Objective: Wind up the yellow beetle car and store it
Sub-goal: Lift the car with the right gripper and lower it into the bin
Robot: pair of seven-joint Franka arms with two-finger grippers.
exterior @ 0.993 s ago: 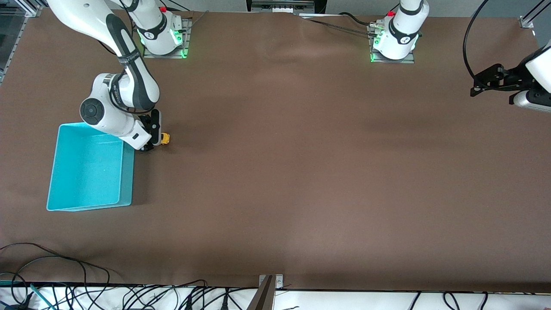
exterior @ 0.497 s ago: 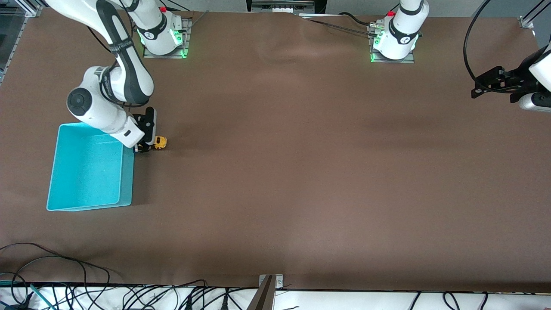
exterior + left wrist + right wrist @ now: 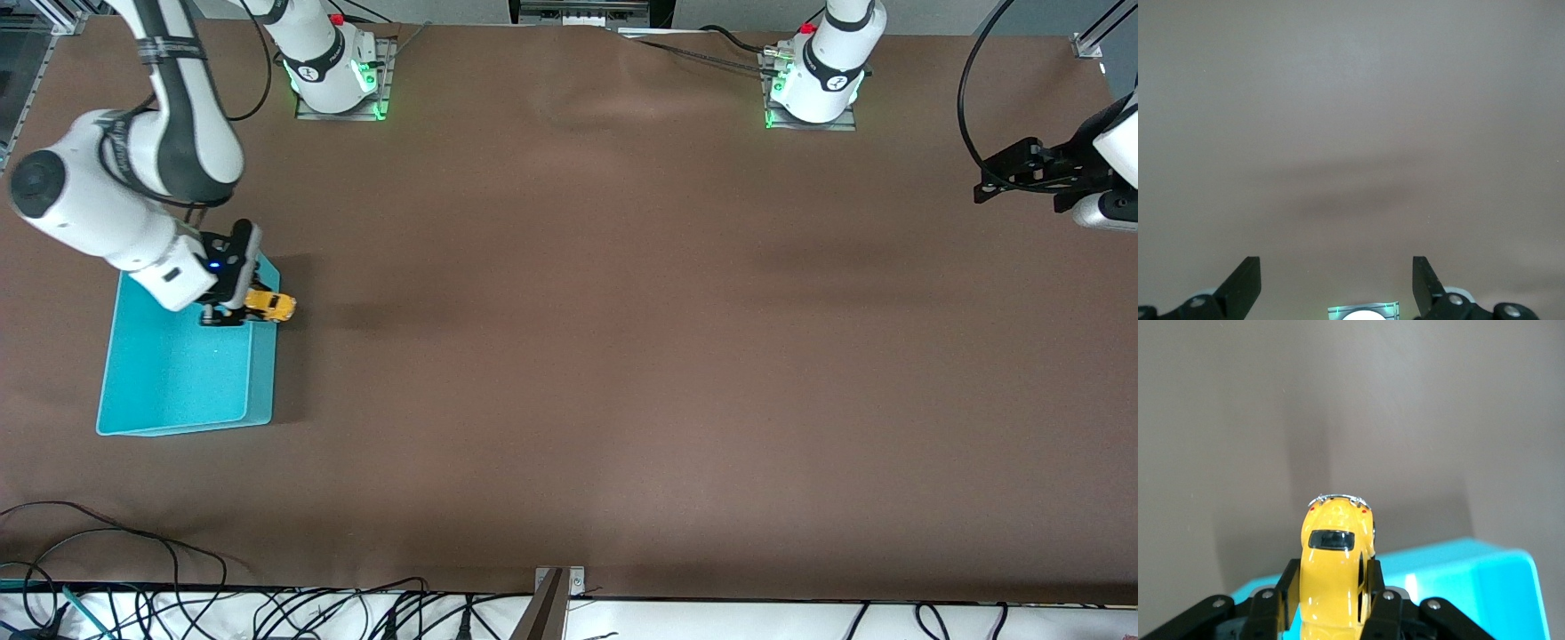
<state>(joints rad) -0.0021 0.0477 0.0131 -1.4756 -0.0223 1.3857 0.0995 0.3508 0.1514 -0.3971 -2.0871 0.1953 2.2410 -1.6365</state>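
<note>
Car lifted from the table and carried over the bin's edge

The right gripper (image 3: pixel 233 307), clamped on the yellow beetle car (image 3: pixel 270 305), rose from the brown table (image 3: pixel 622 356) where it had been low beside the turquoise bin (image 3: pixel 178 373), and swung toward the right arm's end of the table. A second earlier the car sat at table level just beside the bin's wall; it then hung in the air over the bin's rim, its free end still poking out over the table. The right arm's white elbow swept the same way, clearing the bin's corner nearest the bases.
</note>
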